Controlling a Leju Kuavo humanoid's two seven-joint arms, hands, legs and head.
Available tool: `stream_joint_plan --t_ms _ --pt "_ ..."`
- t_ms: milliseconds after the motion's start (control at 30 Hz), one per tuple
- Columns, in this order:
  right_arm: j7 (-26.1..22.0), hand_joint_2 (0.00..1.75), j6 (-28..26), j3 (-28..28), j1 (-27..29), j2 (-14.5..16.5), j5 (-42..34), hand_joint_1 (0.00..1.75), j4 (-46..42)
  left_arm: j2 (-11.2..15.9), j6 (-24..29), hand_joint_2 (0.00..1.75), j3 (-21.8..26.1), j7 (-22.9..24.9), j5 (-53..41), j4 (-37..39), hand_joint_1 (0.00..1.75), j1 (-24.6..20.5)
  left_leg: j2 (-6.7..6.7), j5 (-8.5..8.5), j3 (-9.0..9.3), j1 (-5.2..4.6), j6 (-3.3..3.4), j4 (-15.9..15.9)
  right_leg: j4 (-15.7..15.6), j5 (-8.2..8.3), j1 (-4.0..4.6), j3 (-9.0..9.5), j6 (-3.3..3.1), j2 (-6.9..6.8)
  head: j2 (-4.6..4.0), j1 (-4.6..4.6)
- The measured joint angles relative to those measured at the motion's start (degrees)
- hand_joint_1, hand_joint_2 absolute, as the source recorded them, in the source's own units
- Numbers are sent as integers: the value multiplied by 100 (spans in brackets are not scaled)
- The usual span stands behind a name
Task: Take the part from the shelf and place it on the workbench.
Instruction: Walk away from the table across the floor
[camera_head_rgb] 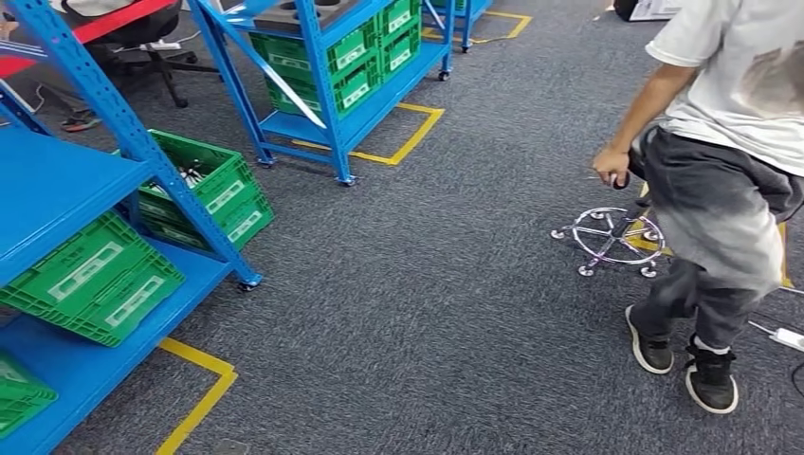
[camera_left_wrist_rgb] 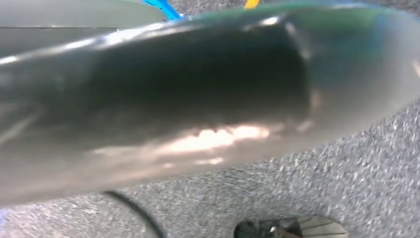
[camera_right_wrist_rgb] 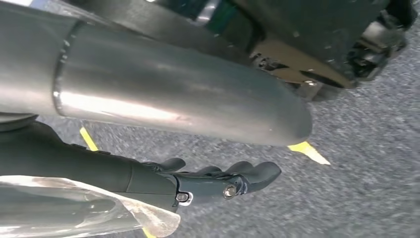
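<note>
Head view: a blue shelf (camera_head_rgb: 57,190) carries green crates (camera_head_rgb: 95,277); one crate (camera_head_rgb: 204,180) on the carpet (camera_head_rgb: 427,284) holds pale items, too small to identify. A person (camera_head_rgb: 721,171) stands right.

Left wrist view: blurred; the left hand's state cannot be told.

Right wrist view: the right hand (camera_right_wrist_rgb: 213,181) hangs over carpet, fingers (camera_right_wrist_rgb: 257,173) extended, holding nothing.

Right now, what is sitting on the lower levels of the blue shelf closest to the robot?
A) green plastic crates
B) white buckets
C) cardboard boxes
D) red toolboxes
A: green plastic crates rest on the near blue shelf, with another green crate further along it.
</note>
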Motion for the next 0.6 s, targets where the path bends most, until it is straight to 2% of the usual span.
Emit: stream_joint_plan --t_ms 33,67,100,133,200,233,267,300,333,367,400,467,500,533,600 --pt "2 0 2 0 -4 -1 5 0 0 -3 30 0 0 -14 -9 0 0 -10 76 1 62 -19 40 -136 3 -32 19 10 38 -59 0 2" --pt "4 0 2 0 -12 -1 12 0 -1 -5 59 0 0 -25 -19 0 0 -13 81 -40 70 -42 88 -164 0 -57 35 25 69 -123 0 5" --pt "5 0 3 0 -24 -1 20 0 -1 -3 85 0 1 -34 -27 0 0 -10 18 -48 63 -40 147 -165 -10 -72 36 71 92 -188 0 14" --pt "5 0 3 0 -36 -1 28 0 -1 -1 103 0 4 -43 -28 0 0 2 -47 -47 61 -38 185 -172 0 -105 26 98 117 -172 0 22" --pt "4 0 2 0 -49 1 37 0 -2 1 119 0 20 -63 -24 0 0 9 -166 -30 60 -24 259 -190 271 -306 4 6 152 87 0 46" --pt "4 0 2 0 -44 1 39 0 -2 -2 121 0 28 -74 -22 0 0 4 -228 -26 57 -19 286 -194 597 -480 -1 -158 157 275 0 64" --pt "4 0 1 0 -34 1 39 0 -2 -5 121 0 35 -83 -22 0 0 -2 -294 -26 53 -23 307 -194 1013 -658 3 -372 151 407 0 78" --pt "5 0 2 0 -20 1 39 0 -2 -7 121 0 38 -87 -22 0 0 -7 -371 -28 52 -30 320 -193 1411 -783 9 -594 145 470 0 84" --pt "5 0 2 0 -8 1 40 0 -2 -7 122 0 40 -90 -22 0 0 -9 -453 -31 58 -39 327 -192 1674 -807 13 -771 132 498 0 84" --pt "6 0 3 0 1 1 42 0 -2 -6 125 0 43 -90 -22 0 0 -8 -540 -34 66 -48 331 -192 1722 -708 16 -859 112 515 0 85" --pt "6 0 3 1 6 1 44 0 -2 -5 130 0 45 -90 -24 0 0 -8 -628 -37 78 -57 333 -191 1538 -499 22 -844 82 542 0 84" --pt "5 0 2 2 1 1 48 0 -2 -6 140 0 48 -90 -28 0 0 -11 -778 -42 97 -67 331 -191 877 -15 35 -653 7 677 0 86" --pt "4 0 1 2 -2 1 48 0 -2 -7 144 0 48 -90 -31 0 0 -12 -819 -43 102 -69 329 -191 643 130 39 -575 -18 738 0 86" --pt "4 0 1 2 -4 1 48 0 -2 -7 145 0 48 -90 -31 0 0 -13 -837 -43 104 -69 328 -191 531 193 41 -538 -32 781 0 87" --pt "4 0 1 2 -3 1 48 0 -2 -7 145 0 48 -90 -32 0 0 -13 -842 -43 103 -69 328 -191 507 204 42 -531 -35 797 0 87"
